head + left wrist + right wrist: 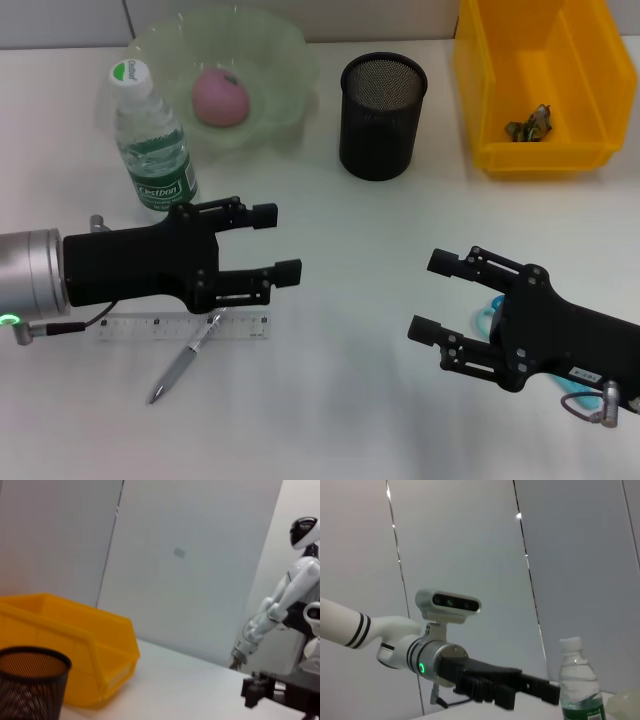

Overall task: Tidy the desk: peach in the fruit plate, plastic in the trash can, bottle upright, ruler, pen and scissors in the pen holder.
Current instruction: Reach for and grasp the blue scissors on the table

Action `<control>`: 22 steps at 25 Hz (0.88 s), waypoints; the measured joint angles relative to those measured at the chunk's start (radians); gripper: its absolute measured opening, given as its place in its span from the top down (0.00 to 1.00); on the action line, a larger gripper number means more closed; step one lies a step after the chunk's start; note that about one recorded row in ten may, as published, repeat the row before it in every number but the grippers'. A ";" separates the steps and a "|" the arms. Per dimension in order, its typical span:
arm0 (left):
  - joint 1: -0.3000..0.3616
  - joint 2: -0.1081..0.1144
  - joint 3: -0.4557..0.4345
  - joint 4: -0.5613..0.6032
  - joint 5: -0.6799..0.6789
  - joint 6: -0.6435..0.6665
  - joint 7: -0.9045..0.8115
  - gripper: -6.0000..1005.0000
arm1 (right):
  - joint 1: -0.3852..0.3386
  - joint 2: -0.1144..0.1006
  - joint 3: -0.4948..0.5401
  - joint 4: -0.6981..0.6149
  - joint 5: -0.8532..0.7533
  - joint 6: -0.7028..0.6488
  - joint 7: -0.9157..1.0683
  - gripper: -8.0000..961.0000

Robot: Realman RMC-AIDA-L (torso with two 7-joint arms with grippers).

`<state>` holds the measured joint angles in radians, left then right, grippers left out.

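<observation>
**Both tools spread wide over the table, ruler and pen lying flat below the left**

Head view first. The left tool [270, 240] hangs above the white table [350, 330], its two black fingers apart and empty, pointing across toward the robot's right. Just beneath it lies the clear plastic ruler [140, 328], long axis running left to right, partly hidden by the arm. Across it sits the silver pen [185, 358], slanted, one end resting over the ruler near the tool, the other reaching back toward the robot. The clear plastic water bottle with the green label [152, 145] stands upright just behind the left arm. The pink peach [220, 97] is in the pale green translucent fruit plate [285, 60]. The black mesh pen holder [383, 115] stands upright mid-table, and the yellow plastic bin [480, 90] holds a small crumpled scrap [530, 125]. The right tool [430, 297] hovers with fingers apart, gripping nothing, pointing toward the robot's left; a bit of light blue handle [485, 315] peeks out beneath it, too hidden to name.

Left wrist view: pen holder [30, 685] beside the yellow bin [75, 645], the right tool [257, 692] dark at the edge.

Right wrist view: the left tool [520, 687], and the bottle [577, 685] upright, cap up.
</observation>
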<state>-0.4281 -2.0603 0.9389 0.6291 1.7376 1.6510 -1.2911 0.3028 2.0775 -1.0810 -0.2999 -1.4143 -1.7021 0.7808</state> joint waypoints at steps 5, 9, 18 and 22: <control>-0.004 -0.002 -0.002 -0.005 0.022 -0.001 -0.006 0.22 | 0.000 0.001 0.000 0.001 0.000 -0.006 0.000 0.23; 0.001 -0.002 -0.007 -0.005 0.024 -0.003 -0.006 0.22 | -0.001 -0.004 0.016 -0.005 0.001 -0.025 0.043 0.23; 0.004 -0.003 -0.003 -0.005 0.026 -0.012 -0.008 0.22 | -0.008 -0.028 0.121 -0.206 -0.136 -0.054 0.331 0.23; 0.001 -0.003 0.000 -0.005 0.030 -0.010 -0.026 0.22 | -0.026 -0.021 0.191 -0.396 -0.224 -0.075 0.546 0.23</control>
<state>-0.4273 -2.0629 0.9385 0.6243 1.7675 1.6413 -1.3175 0.2771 2.0567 -0.8897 -0.6962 -1.6380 -1.7766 1.3272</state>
